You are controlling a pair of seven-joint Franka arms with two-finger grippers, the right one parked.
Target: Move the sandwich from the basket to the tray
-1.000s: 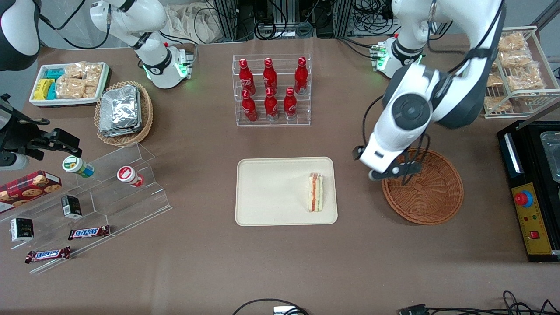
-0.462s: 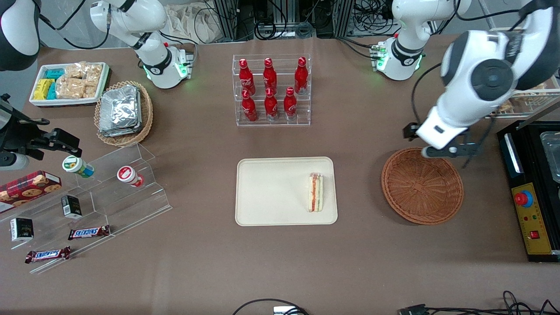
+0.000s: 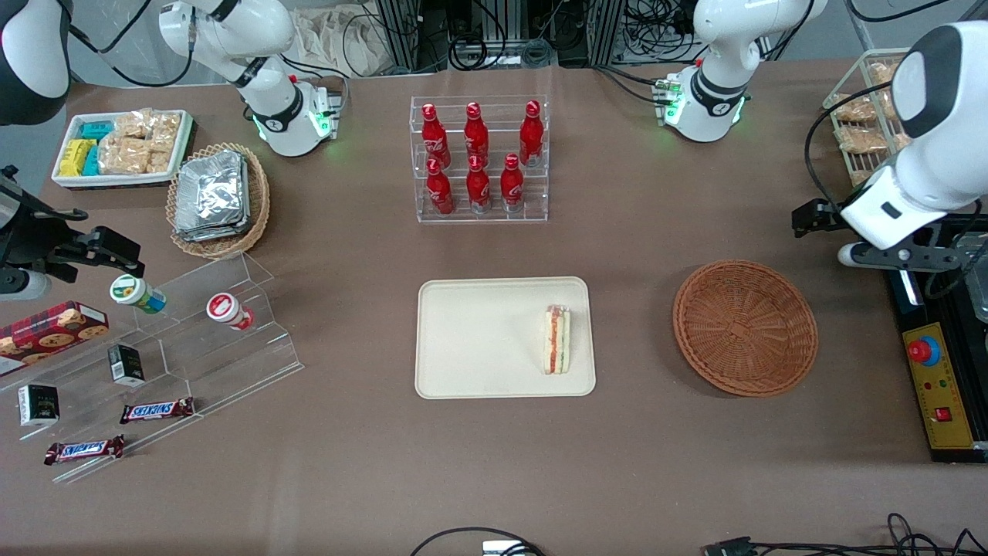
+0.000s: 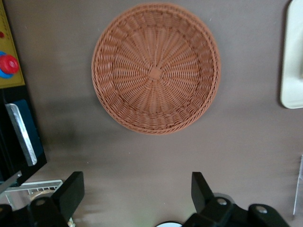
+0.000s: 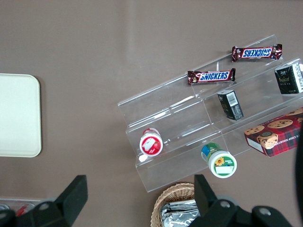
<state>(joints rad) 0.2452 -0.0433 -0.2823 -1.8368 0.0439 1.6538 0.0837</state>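
The sandwich lies on the cream-beige tray near the tray edge that faces the basket. The reddish-brown wicker basket holds nothing; it also shows in the left wrist view. The tray's edge shows there too. My left gripper hangs above the table at the working arm's end, past the basket and over the black control box's edge. In the left wrist view the gripper is open wide with nothing between its fingers.
A clear rack of red bottles stands farther from the front camera than the tray. A black and yellow control box and a wire rack of snack packets stand at the working arm's end. A tan basket of foil packets and an acrylic snack shelf lie toward the parked arm's end.
My left gripper has moved away from the tray, across the basket, toward the working arm's end of the table, and has risen. The sandwich stays on the tray.
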